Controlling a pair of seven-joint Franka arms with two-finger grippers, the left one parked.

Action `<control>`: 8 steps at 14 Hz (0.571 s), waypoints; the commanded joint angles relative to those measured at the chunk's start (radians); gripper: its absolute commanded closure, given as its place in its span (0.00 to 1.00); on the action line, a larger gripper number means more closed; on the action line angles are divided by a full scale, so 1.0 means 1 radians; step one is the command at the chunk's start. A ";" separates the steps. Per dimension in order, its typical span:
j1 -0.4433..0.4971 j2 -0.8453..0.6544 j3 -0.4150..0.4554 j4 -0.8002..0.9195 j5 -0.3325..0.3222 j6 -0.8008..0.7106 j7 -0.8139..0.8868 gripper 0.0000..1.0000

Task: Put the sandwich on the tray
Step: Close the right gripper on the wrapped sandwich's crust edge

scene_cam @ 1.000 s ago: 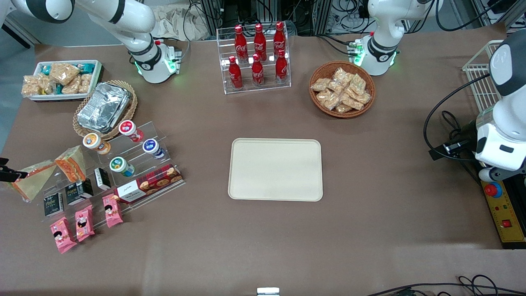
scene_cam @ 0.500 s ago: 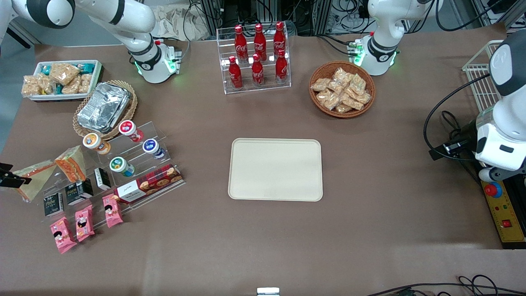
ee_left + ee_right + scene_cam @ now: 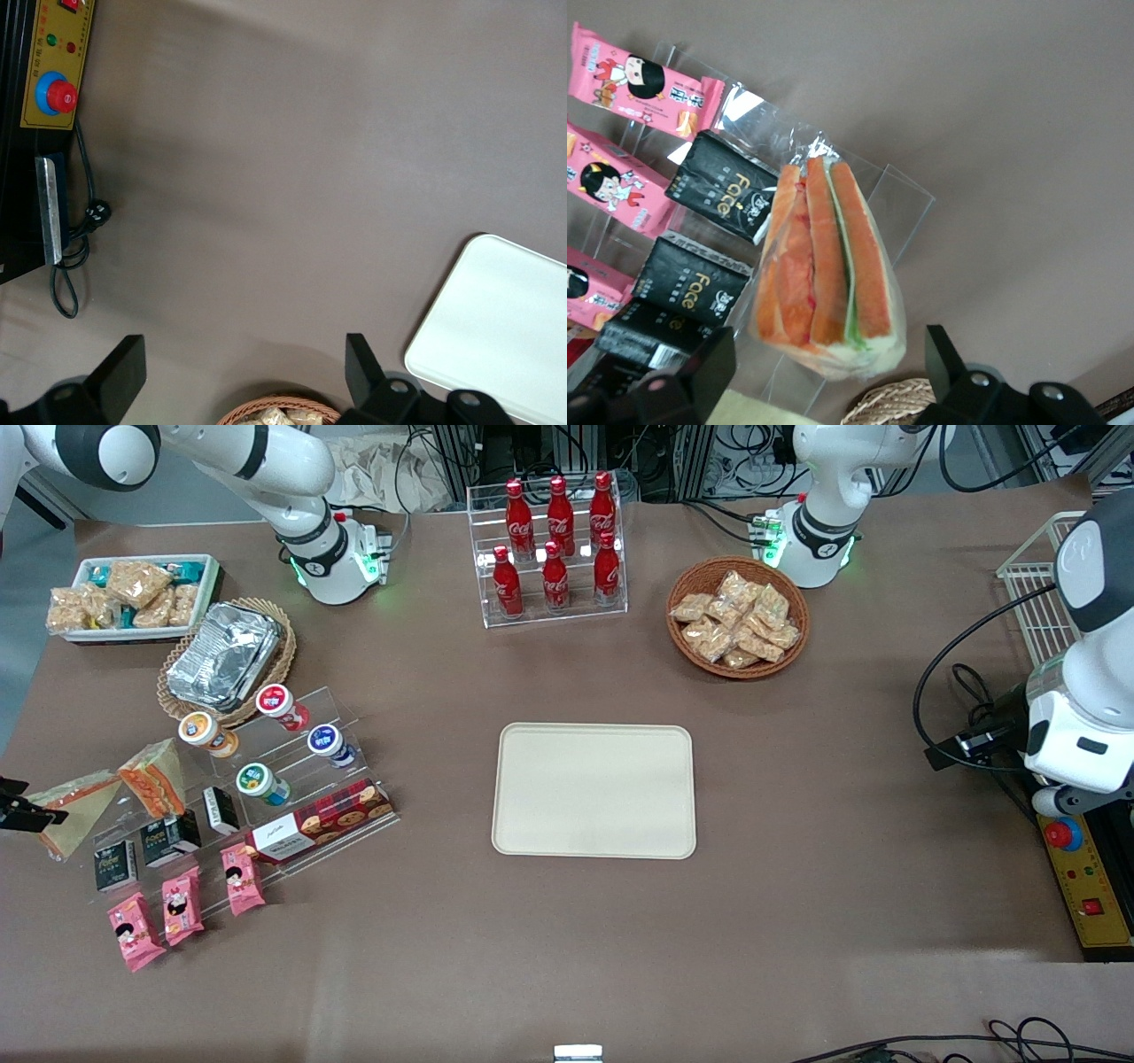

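Spreading wide, the fingers (image 3: 713,372) of the gripper (image 3: 828,341) grip nothing; it has shifted slightly lower along the front view's side edge since a second ago, the sandwich (image 3: 824,274) unmoved; glossy wrap, layered orange, white, green, on a clear acrylic stand (image 3: 908,208); bare brown tablecloth (image 3: 443,921) separates it from the smooth cream tray (image 3: 594,790) at centre frame.

The sandwich (image 3: 78,808) (image 3: 826,270) is a triangular wedge in clear plastic wrap, with tan bread faces and an edge layered orange-red, white and pale green. It leans on a clear acrylic stand at my right-hand side of the table. My gripper (image 3: 19,812) (image 3: 828,343) sits at it, fingers spread. The tray (image 3: 594,790) (image 3: 505,328), cream-beige with rounded corners, lies flat mid-table, well apart.
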 commanded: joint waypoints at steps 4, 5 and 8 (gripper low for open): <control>-0.005 0.032 0.004 -0.002 0.009 0.055 -0.008 0.06; -0.003 0.032 0.004 -0.002 0.010 0.054 -0.005 0.06; 0.002 0.029 0.004 -0.002 0.010 0.052 -0.005 0.33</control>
